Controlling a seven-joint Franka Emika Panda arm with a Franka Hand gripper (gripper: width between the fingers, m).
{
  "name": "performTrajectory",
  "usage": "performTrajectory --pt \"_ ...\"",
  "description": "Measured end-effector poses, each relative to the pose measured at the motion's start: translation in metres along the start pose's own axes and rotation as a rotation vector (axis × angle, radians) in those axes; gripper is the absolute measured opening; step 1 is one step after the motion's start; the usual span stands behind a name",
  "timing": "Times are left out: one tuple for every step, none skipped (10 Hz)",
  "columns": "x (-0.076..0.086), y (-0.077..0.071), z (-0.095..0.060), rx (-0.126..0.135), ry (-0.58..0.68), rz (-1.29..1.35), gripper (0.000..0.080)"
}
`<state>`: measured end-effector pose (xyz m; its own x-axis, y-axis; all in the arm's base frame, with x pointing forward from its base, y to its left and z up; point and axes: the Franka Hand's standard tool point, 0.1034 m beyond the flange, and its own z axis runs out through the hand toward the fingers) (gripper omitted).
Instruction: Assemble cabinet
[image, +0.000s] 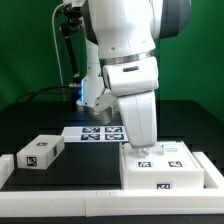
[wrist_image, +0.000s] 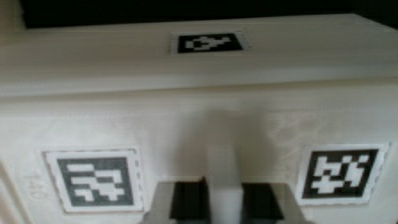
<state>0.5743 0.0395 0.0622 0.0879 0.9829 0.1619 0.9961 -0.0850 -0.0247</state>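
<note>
Two dark fingers (wrist_image: 189, 203) are seen nearest the wrist camera, drawn close together with only a thin pale strip between them. The jaws are most likely closed on something thin. Just beyond the fingertips a white face of the cabinet (wrist_image: 196, 110) fills the wrist view. On that face one black-and-white tag (wrist_image: 89, 180) is seen to one side of the fingers and a second tag (wrist_image: 342, 172) to the other. A third tag (wrist_image: 208, 43) is carried on a farther face, past an edge of the box.

In the exterior view the cabinet is found at about four o'clock, resting on the black surface (image: 85, 165). The white arm (image: 125, 40) is lowered onto its top, and the fingertips are just visible below the wrist housing. The marker board (image: 95, 131) lies flat at about ten o'clock from the cabinet, partly covered by the arm. A small white tagged block (image: 40, 152) is set at about nine o'clock from the cabinet, well apart from it. A low white rail (image: 60, 188) is seen along the near edge of the surface, at six o'clock. A green backdrop (image: 30, 50) is seen behind.
</note>
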Motion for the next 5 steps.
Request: performTrajectory --pt "0.002 -0.005 -0.005 -0.001 -0.011 0.011 0.0075" --pt "0.002 -0.01 -0.01 -0.003 -0.018 0.026 0.0304" --pt "0.001 -0.018 -0.015 -0.005 -0.027 0.041 0.0304" --pt "0.001 -0.025 -0.018 -0.012 -0.034 0.038 0.0471" --pt "0.0 -0.032 -0.023 -0.025 -0.041 0.066 0.0471"
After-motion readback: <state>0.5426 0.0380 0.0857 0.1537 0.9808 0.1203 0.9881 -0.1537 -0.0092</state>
